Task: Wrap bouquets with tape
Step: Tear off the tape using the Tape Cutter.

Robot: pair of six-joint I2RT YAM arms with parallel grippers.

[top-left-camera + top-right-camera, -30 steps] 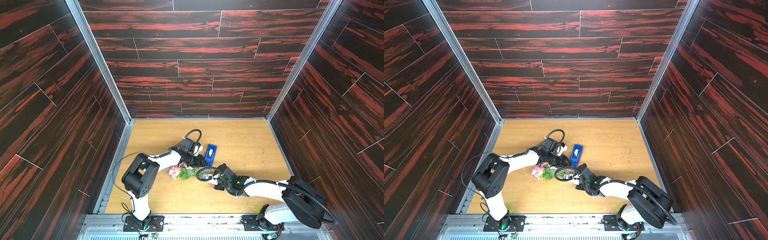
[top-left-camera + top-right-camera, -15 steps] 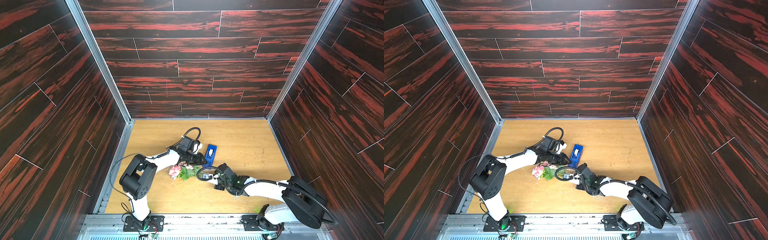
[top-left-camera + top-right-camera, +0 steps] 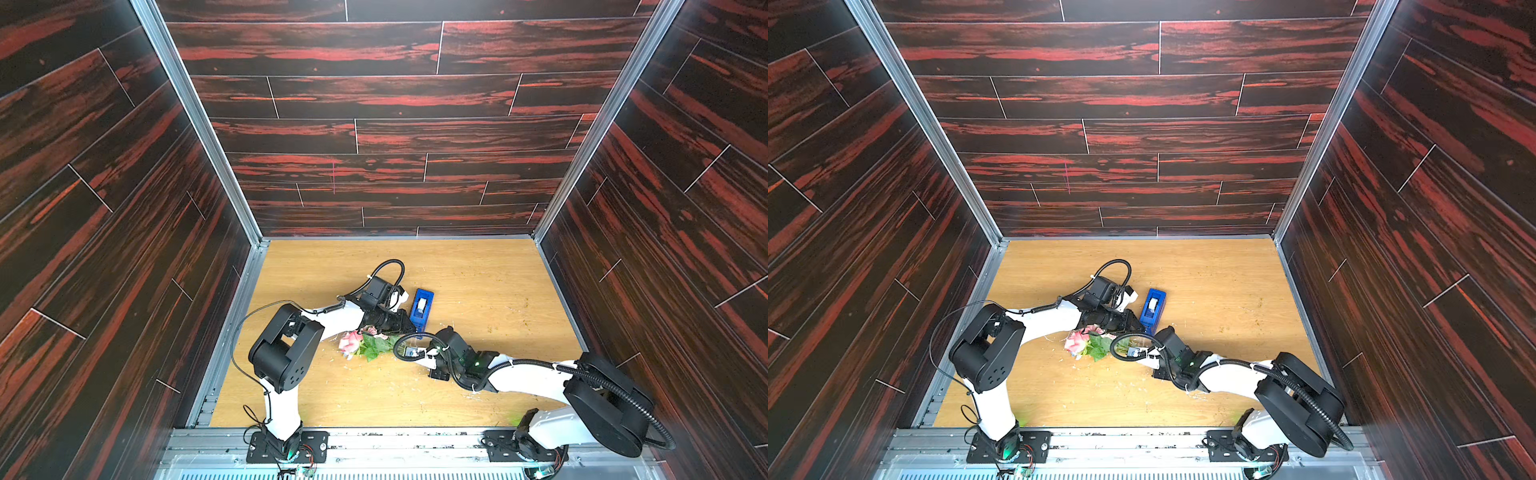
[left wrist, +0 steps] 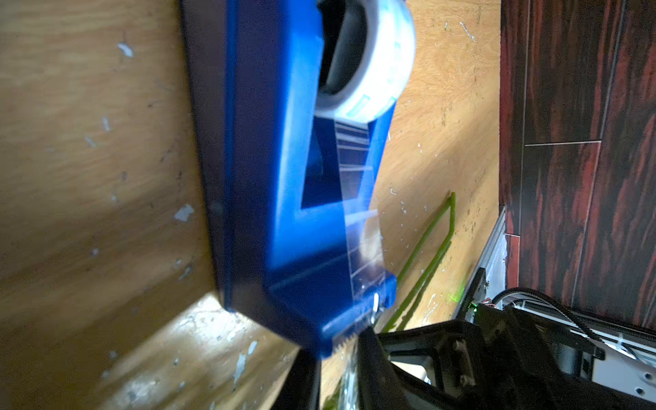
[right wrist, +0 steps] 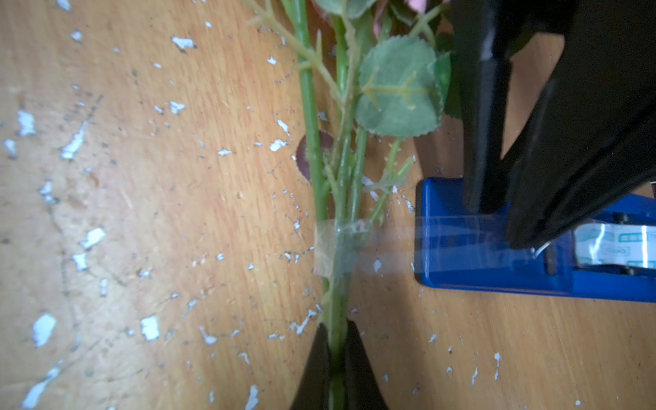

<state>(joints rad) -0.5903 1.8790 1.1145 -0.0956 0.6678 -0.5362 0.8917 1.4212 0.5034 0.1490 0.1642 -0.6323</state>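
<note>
Green stems of the bouquet lie across the wooden counter. Nearest us, the right gripper is pressed together on them, with the blooms out to the left. Just beyond that pinch, a clear strip of tape is stuck over the stems and runs taut to the blue dispenser farther back. The left gripper stands at the dispenser's near end, its jaws drawn close about the strip; whether they truly pinch it we cannot tell. We judge the step in hand to be parting the strip from the roll. To do it well, we clamp the stems low and steady and draw the strip down against the toothed edge rather than straight out. We hold the tail off the counter so it can wind round the stems without creasing.
</note>
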